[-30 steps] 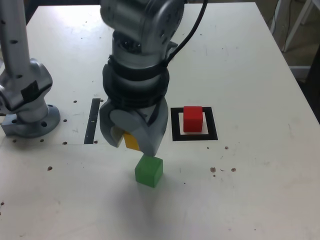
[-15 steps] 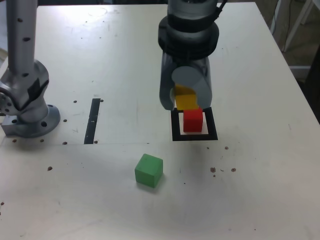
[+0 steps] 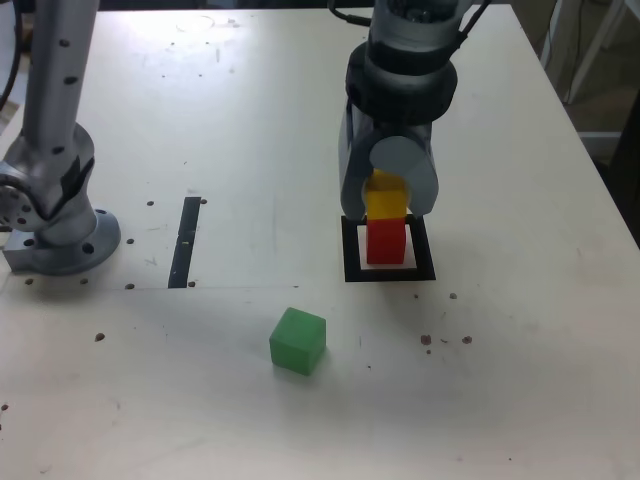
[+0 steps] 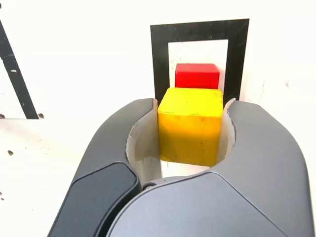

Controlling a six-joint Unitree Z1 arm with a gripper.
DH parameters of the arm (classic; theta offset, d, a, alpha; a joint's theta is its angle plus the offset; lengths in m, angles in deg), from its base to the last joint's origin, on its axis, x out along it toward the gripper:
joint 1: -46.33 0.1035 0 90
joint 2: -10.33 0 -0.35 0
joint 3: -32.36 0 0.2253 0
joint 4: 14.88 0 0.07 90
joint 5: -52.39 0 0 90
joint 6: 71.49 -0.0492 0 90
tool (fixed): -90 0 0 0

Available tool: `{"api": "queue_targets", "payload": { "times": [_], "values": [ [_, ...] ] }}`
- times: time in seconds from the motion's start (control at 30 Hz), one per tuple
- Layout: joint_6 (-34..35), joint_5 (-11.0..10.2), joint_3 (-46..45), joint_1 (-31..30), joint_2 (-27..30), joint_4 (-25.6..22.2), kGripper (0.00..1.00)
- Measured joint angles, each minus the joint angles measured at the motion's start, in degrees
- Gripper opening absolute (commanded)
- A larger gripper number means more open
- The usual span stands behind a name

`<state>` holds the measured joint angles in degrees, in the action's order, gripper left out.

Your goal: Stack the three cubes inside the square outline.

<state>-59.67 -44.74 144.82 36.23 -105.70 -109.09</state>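
Robotics lab, scuffed white worktable (image 3: 480, 110) with screw holes, arm base (image 3: 50, 235) bolted on

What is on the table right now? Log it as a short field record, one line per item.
gripper: shut on the yellow cube, carried above the red cube
red cube: inside the square outline
green cube: on the table, outside the outline, nearer the camera in the exterior view
black strip: flat on the table, on the exterior view's left of the outline
stack: not yet built

The gripper (image 3: 388, 205), carrying the yellow cube (image 3: 385, 197), moves from beside the green cube (image 3: 298, 340) at lower centre to above the red cube (image 3: 386, 241) at centre right.
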Motion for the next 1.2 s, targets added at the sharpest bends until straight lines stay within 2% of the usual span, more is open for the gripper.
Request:
{"api": "queue_targets", "payload": {
  "times": [0.47, 0.63, 0.87, 1.2],
  "values": [
    [-1.3, 1.8, -0.4, 1.5, -1.5, 0.4, 0.34],
    [-1.6, 1.9, -0.6, 1.5, -2.3, 1.0, 0.49],
    [-2.5, 1.5, -1.4, 2.6, -2.8, 2.4, 0.76],
    [-3.8, 2.8, -2.1, 3.3, -3.3, 3.8, 0.93]
  ]
}}
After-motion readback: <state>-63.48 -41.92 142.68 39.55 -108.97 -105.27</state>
